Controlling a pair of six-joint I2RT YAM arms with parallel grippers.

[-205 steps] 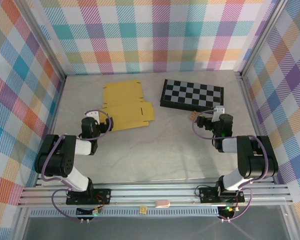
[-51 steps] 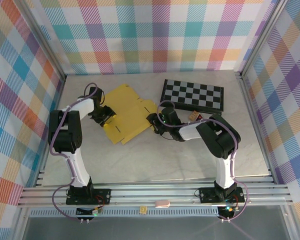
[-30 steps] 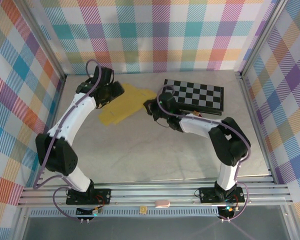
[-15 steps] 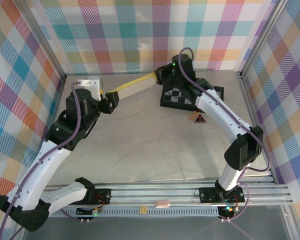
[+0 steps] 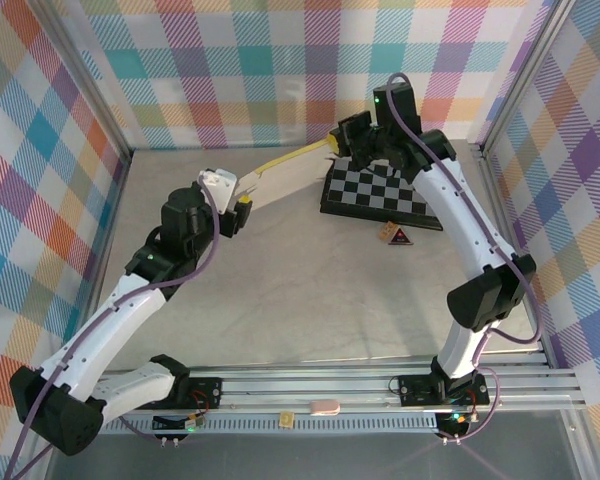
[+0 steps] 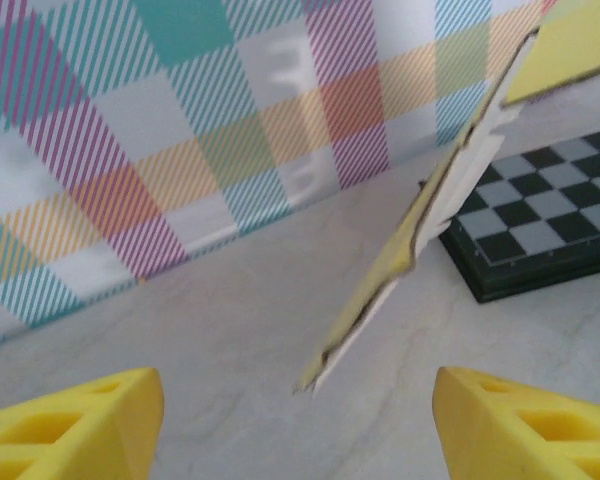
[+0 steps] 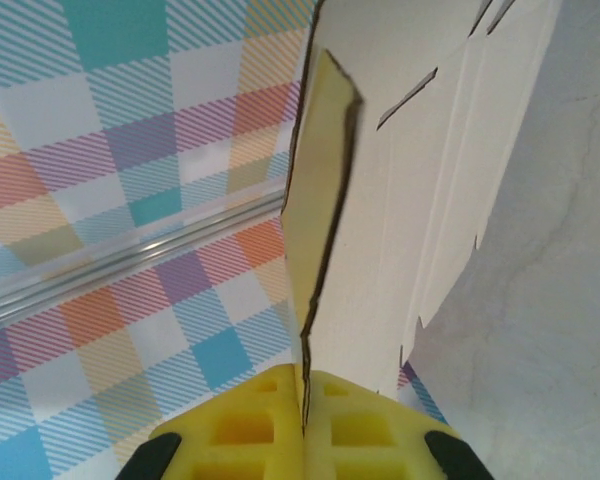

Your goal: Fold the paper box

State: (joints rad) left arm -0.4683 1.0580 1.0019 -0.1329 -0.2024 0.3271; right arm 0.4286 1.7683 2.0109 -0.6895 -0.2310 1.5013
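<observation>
The box, an unfolded yellow sheet, is hanging nearly edge-on in the air over the back of the table, just left of the board. The right gripper is clenching one end of the sheet between its closed fingers, and the free end is pointing toward the left gripper. The left jaws are standing wide apart, released, with the free end just ahead of them and touching neither finger.
</observation>
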